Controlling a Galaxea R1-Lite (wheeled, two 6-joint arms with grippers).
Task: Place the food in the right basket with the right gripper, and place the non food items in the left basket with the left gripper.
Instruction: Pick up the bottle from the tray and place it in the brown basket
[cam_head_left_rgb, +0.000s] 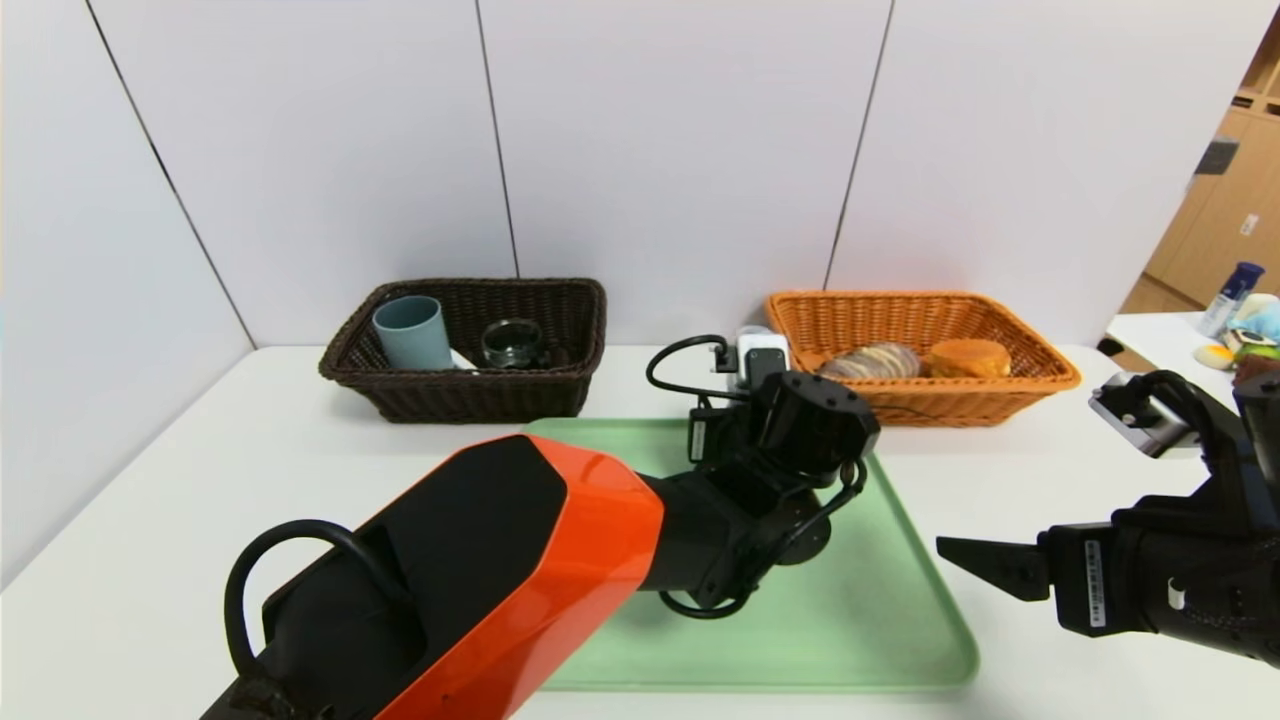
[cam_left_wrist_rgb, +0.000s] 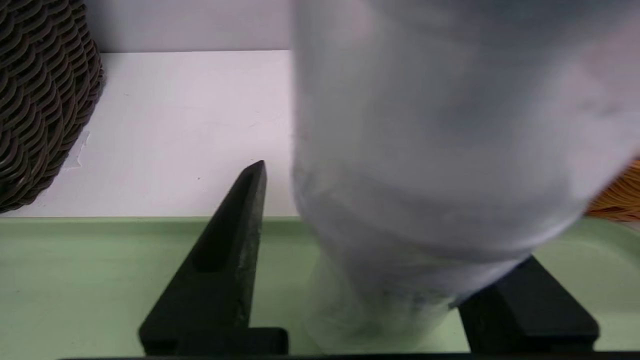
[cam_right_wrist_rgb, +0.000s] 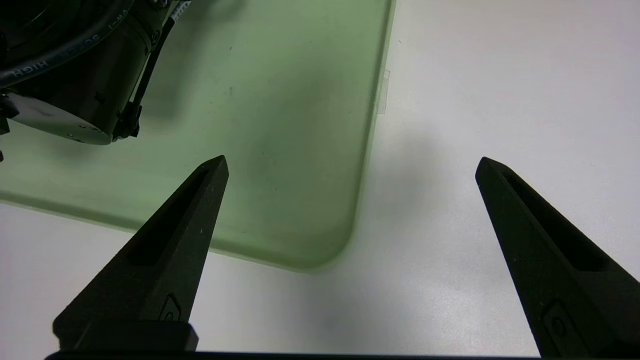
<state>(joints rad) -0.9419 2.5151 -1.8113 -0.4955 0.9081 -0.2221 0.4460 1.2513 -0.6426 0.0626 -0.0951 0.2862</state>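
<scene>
A pale grey-white cylindrical container (cam_left_wrist_rgb: 440, 150) stands on the green tray (cam_head_left_rgb: 870, 620) near its far edge, hidden behind my left wrist in the head view. My left gripper (cam_left_wrist_rgb: 395, 200) is open around it: one finger (cam_left_wrist_rgb: 235, 240) stands apart from it and the other (cam_left_wrist_rgb: 530, 310) is right beside it. My right gripper (cam_right_wrist_rgb: 350, 160) is open and empty, low over the table by the tray's front right corner (cam_right_wrist_rgb: 320, 250); it also shows in the head view (cam_head_left_rgb: 990, 568). The dark brown left basket (cam_head_left_rgb: 470, 395) holds a blue-grey cup (cam_head_left_rgb: 410, 333) and a glass jar (cam_head_left_rgb: 513, 343). The orange right basket (cam_head_left_rgb: 1000, 400) holds a bread roll (cam_head_left_rgb: 872, 360) and an orange bun (cam_head_left_rgb: 968, 357).
Both baskets stand against the white wall, behind the tray. The brown basket's side (cam_left_wrist_rgb: 40, 100) is close by my left gripper. A second table at the far right carries a bottle (cam_head_left_rgb: 1232, 292) and toys.
</scene>
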